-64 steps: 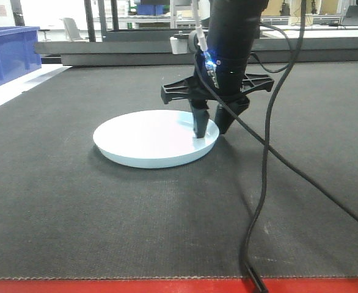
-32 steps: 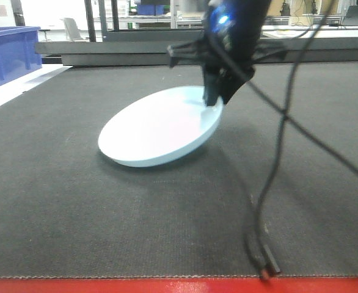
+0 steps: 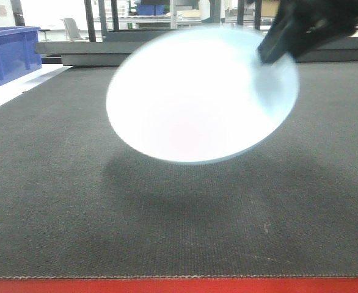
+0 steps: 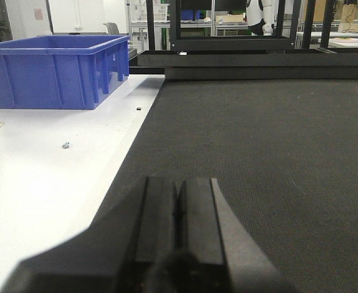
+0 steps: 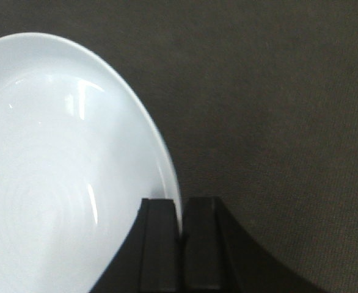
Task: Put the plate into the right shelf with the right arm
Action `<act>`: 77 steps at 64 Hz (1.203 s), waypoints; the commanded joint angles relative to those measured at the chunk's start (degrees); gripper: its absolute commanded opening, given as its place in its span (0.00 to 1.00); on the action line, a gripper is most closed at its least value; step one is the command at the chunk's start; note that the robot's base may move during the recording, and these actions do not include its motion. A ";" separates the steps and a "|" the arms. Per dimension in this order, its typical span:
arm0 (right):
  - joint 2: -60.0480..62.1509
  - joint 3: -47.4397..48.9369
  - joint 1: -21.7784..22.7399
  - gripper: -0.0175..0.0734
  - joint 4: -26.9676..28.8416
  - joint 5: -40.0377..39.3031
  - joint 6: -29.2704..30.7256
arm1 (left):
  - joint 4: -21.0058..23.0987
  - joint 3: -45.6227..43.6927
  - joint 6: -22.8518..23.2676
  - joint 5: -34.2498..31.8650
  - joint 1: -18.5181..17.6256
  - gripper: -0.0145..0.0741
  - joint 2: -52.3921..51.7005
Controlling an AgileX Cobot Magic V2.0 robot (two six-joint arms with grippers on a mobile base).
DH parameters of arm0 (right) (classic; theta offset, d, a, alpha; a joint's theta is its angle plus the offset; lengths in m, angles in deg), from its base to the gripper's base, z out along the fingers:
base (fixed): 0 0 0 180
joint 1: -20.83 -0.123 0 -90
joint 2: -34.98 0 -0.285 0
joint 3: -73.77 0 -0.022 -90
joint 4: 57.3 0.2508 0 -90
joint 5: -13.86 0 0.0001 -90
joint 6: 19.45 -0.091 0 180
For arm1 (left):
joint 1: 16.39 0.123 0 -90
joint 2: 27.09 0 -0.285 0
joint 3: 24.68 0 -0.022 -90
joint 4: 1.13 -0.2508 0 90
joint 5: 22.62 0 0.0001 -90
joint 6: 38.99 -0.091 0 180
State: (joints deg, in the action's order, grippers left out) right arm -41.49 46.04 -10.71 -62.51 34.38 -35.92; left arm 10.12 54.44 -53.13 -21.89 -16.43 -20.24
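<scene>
In the front view the black two-finger right end effector [image 3: 270, 49] is blurred by motion and cut off by the top edge, but we can still make out its fingers there. The plain round white plate [image 3: 200, 97] is blurred too. The right wrist view shows the grip more clearly: the two fingers [image 5: 160, 244] are clamped on the rim of the plate, one on each face. The plate hangs tilted in the air above the middle of the dark grey woven surface [image 3: 167, 238], and its shadow [image 3: 185, 183] lies below it. Only the left wrist view shows the black left end effector [image 4: 179, 201], its fingers pressed together on nothing, raised near the left edge of the surface. It also shows a large blue plastic bin [image 4: 57, 73] on the white area [image 4: 44, 171] beyond that edge. Half a second ago the left rim of the plate rested on the surface; now it is fully lifted, and the black cable has left the front view.
</scene>
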 commanded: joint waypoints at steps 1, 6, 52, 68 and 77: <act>8.52 -1.88 -0.77 0.25 -0.80 -7.51 0.42 | 0.12 0.45 0.14 -5.11 0.10 0.11 -0.63; 14.11 -3.82 -1.45 0.25 -1.07 -8.68 0.42 | 0.12 0.45 0.14 -5.11 0.10 0.11 -0.63; 42.60 -5.67 -6.65 0.25 -8.75 -8.16 0.42 | 0.12 0.45 0.14 -5.11 0.10 0.11 -0.63; 43.41 -5.61 -6.65 0.25 -8.75 -8.54 0.42 | 0.12 0.45 0.14 -5.11 0.10 0.11 -0.63; 43.41 -5.61 -6.65 0.25 -8.75 -8.54 0.42 | 0.12 0.45 0.14 -5.11 0.10 0.11 -0.63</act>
State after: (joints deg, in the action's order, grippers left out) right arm 2.19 38.60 -17.30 -70.12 31.63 -35.79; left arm 10.12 54.44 -53.13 -21.89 -16.43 -20.24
